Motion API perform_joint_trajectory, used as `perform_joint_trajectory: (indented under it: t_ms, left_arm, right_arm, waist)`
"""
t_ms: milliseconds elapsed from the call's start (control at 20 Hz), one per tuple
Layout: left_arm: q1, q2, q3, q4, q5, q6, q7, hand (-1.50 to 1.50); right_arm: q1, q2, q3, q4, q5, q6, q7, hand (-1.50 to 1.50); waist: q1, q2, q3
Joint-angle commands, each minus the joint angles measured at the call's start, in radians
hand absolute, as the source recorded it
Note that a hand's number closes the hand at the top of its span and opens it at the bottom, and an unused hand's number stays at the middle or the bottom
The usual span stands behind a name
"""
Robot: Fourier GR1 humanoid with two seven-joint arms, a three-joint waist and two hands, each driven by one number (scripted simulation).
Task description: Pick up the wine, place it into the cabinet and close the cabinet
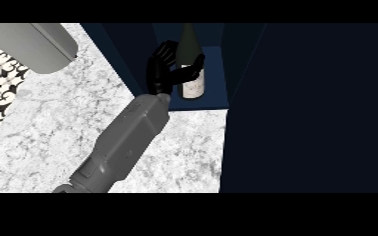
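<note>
A dark green wine bottle (pixel 191 55) with a pale label stands upright on the blue floor of the open cabinet (pixel 215 85), at the top centre of the head view. My left hand (pixel 163 69) is at the bottle's left side, reaching in from the lower left on its grey forearm. Its thumb crosses the front of the bottle over the upper part of the label, and its fingers curl beside and behind the bottle's left side. The bottle's base rests near the cabinet's front lip. My right hand does not show.
The dark cabinet door or side panel (pixel 303 110) fills the whole right of the view. The cabinet's left wall (pixel 122 55) stands close beside my hand. A grey rounded cylinder (pixel 40 45) lies at the top left on the marble counter (pixel 52 125), above a black-and-white patterned patch (pixel 9 77).
</note>
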Motion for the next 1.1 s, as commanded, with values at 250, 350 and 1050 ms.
perform_joint_trajectory:
  t_ms: [250, 350, 1050]
  left_arm:
    - [-0.189, 0.007, 0.073, 0.226, -0.039, 0.028, -0.024, 1.5]
    - [-0.207, 0.05, 0.062, 0.229, -0.057, 0.045, 0.009, 1.5]
    - [-0.294, 0.085, 0.029, 0.47, -0.173, 0.121, 0.02, -1.5]
  right_arm:
    - [0.034, 0.032, 0.053, -0.133, -0.057, -0.015, 0.05, -1.5]
    - [0.059, 0.03, 0.071, -0.175, -0.054, -0.013, 0.066, -1.5]
    - [0.003, 0.04, 0.036, -0.119, -0.085, 0.005, 0.067, -1.5]
  waist:
    - [-0.017, 0.006, 0.0]
    - [-0.009, 0.0, 0.0]
    - [-0.015, 0.012, -0.001]
